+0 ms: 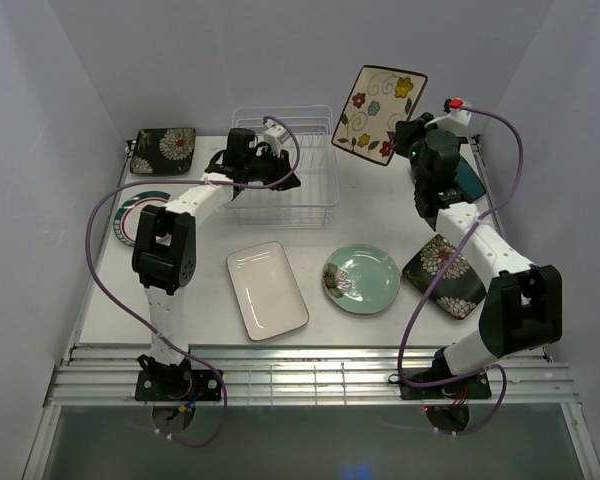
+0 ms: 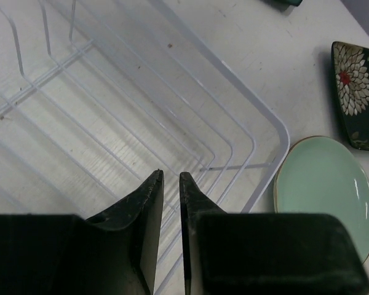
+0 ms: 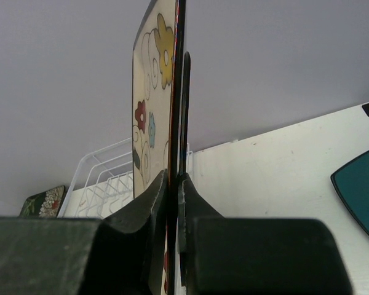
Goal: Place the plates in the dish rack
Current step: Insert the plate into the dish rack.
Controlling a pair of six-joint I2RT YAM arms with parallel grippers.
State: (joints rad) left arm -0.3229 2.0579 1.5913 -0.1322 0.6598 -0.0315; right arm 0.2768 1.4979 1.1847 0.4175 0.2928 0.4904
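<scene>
My right gripper (image 1: 412,135) is shut on the edge of the cream square floral plate (image 1: 380,115) and holds it upright in the air, to the right of the white wire dish rack (image 1: 280,165). In the right wrist view the plate (image 3: 154,92) stands on edge between my fingers (image 3: 174,175), with the rack (image 3: 104,178) behind it. My left gripper (image 1: 278,175) hovers over the middle of the rack. In the left wrist view its fingers (image 2: 170,175) are nearly together with only a narrow gap and nothing between them, above the empty rack (image 2: 258,135).
A dark floral plate (image 1: 165,150) lies back left and a green-rimmed round plate (image 1: 130,215) lies left, partly under my arm. A white rectangular plate (image 1: 267,290), a mint round plate (image 1: 361,278) and a second dark floral plate (image 1: 443,277) lie in front. A teal plate (image 1: 470,180) lies right.
</scene>
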